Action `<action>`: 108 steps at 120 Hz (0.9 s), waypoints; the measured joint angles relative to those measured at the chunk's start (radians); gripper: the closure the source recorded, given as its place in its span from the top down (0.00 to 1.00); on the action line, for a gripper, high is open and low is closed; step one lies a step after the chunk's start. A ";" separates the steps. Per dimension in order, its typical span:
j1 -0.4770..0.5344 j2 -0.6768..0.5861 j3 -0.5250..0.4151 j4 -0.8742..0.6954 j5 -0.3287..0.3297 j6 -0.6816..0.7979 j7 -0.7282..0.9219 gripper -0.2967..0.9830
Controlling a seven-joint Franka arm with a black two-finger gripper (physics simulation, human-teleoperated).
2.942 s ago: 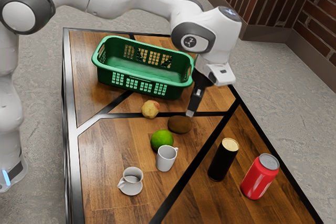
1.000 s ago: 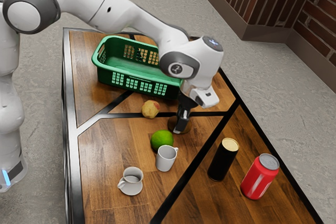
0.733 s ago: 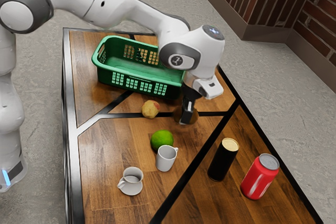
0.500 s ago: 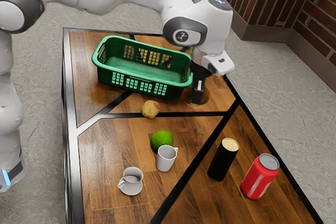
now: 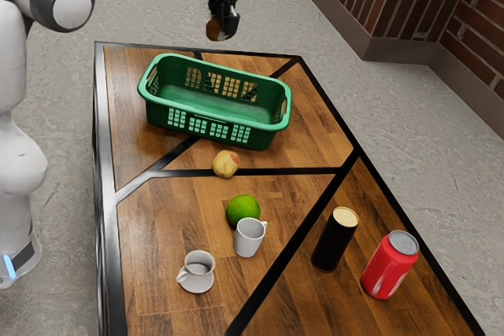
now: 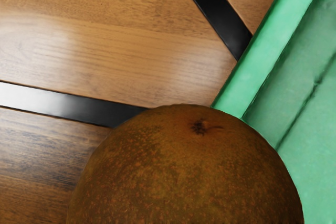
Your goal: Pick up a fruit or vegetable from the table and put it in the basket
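One brown fruit [image 5: 213, 28] is grasped by the claw [image 5: 224, 29], its fingers closed on it, and the two hang raised in the air, clear of the table [image 5: 150, 226]. The exterior view gives the height: the claw is up past the table's far edge, with the basket [image 5: 206, 113] below it in that view, sitting on the tabletop. The fruit is outside the basket, at the claw's tips.

The wrist view adds what lies close under the claw. The fruit's rounded, reddish-brown skin is speckled, with a small dark stem mark [image 6: 199, 127] turned toward the camera. Just past the fruit runs the pale green rim, and beyond that rim, the basket's inside with a dark line across it. On the rim's other side are wood and black strips [image 6: 47, 103].

The exterior view takes in the rest, all lower than the claw. Past the basket from the claw come a small yellowish fruit [image 5: 225, 164] with a red patch, then a green fruit [image 5: 242, 208], with a white mug [image 5: 249, 239] right by it. Farther from the claw stands a white cup [image 5: 197, 273]. Well apart from the claw, toward the exterior view's right, a black can [image 5: 333, 241] with a gold top and a red can [image 5: 388, 269] stand upright.
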 joint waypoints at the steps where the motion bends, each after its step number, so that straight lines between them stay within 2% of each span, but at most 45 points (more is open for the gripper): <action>1: -0.021 0.001 -0.002 0.001 0.000 -0.001 0.003 0.43; 10: -0.202 0.006 -0.013 0.005 0.003 -0.006 0.026 0.43; 17: -0.255 0.007 -0.016 0.005 0.004 -0.008 0.042 0.43; 38: -0.181 0.009 -0.016 0.003 0.006 -0.010 0.083 0.43; 54: -0.185 0.009 -0.016 -0.002 0.006 -0.010 0.106 0.43; 63: -0.192 0.007 -0.015 -0.004 0.000 -0.012 0.118 0.58; 74: -0.192 0.006 -0.015 -0.005 -0.005 -0.014 0.130 0.67; 88: -0.190 0.005 -0.014 -0.005 -0.009 -0.016 0.143 0.72; 108: -0.190 -0.003 -0.010 -0.004 -0.017 -0.039 0.166 0.75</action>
